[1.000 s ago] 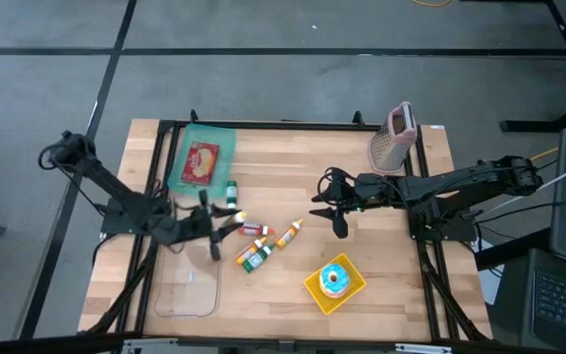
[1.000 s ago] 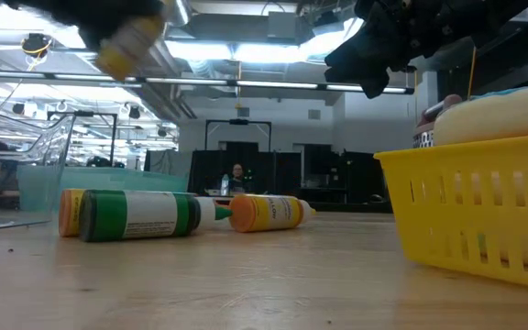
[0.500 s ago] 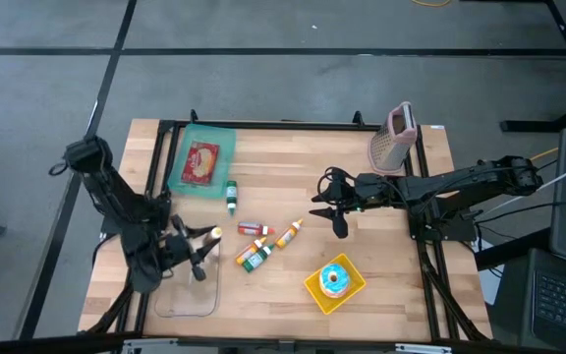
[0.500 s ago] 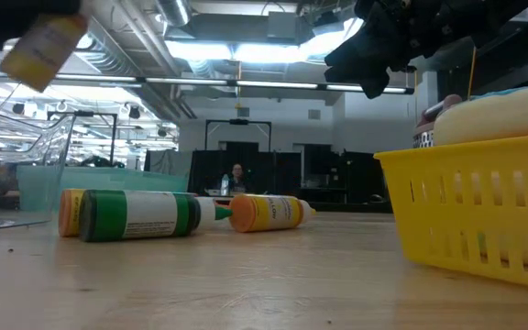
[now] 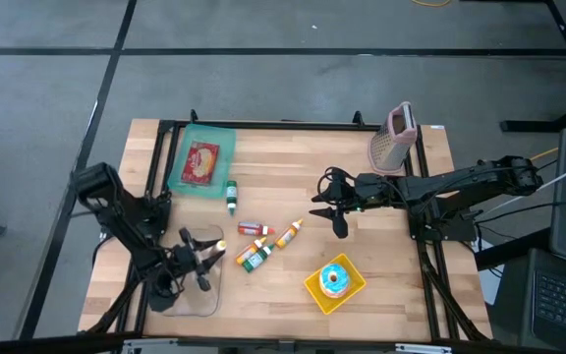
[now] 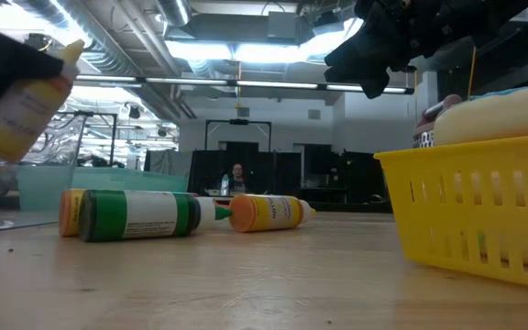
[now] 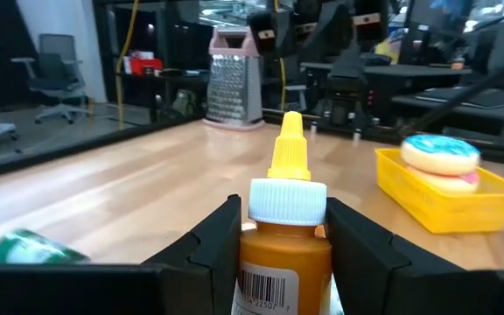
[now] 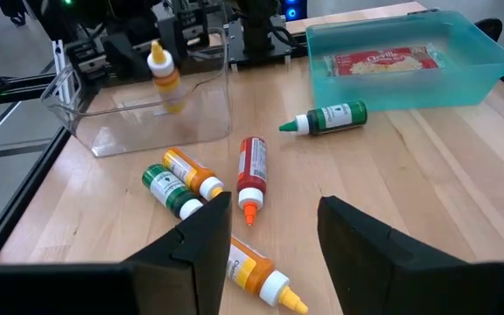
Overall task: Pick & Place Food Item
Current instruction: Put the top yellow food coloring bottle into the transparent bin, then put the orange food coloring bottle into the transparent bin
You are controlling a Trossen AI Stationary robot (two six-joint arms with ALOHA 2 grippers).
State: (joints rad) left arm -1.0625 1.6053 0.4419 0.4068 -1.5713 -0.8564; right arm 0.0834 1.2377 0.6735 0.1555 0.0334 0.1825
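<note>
A mustard-yellow squeeze bottle (image 7: 283, 249) with a white cap and yellow nozzle sits in my left gripper (image 5: 202, 258), which is shut on it over the clear container (image 5: 187, 291) at the near left. The low view shows the bottle (image 6: 18, 108) high up and tilted. In the right wrist view the bottle (image 8: 164, 75) stands behind the container's clear wall (image 8: 151, 122). My right gripper (image 5: 340, 212) hovers open above the table's middle, with nothing between its fingers. My left gripper pinches the bottle's body just under the white cap (image 7: 284, 259) between its two fingers (image 7: 218, 238). The fingers lie level and come from the table's left side, across the bottle. The bottle is lifted clear, nozzle up and somewhat tilted.
Loose bottles lie mid-table: green (image 5: 232, 197), red (image 5: 254, 229), a pair (image 5: 254, 257) and orange (image 5: 288, 233). A teal bin (image 5: 200, 162) with a packet stands far left, a grater (image 5: 393, 140) far right, and a yellow basket (image 5: 334, 283) with a doughnut near right.
My left gripper has gone toward the table's near edge and down with the bottle, from beside the loose bottles to over the clear container, and its wrist has rolled. In the low view the bottle has sunk and now points its nozzle upward.
</note>
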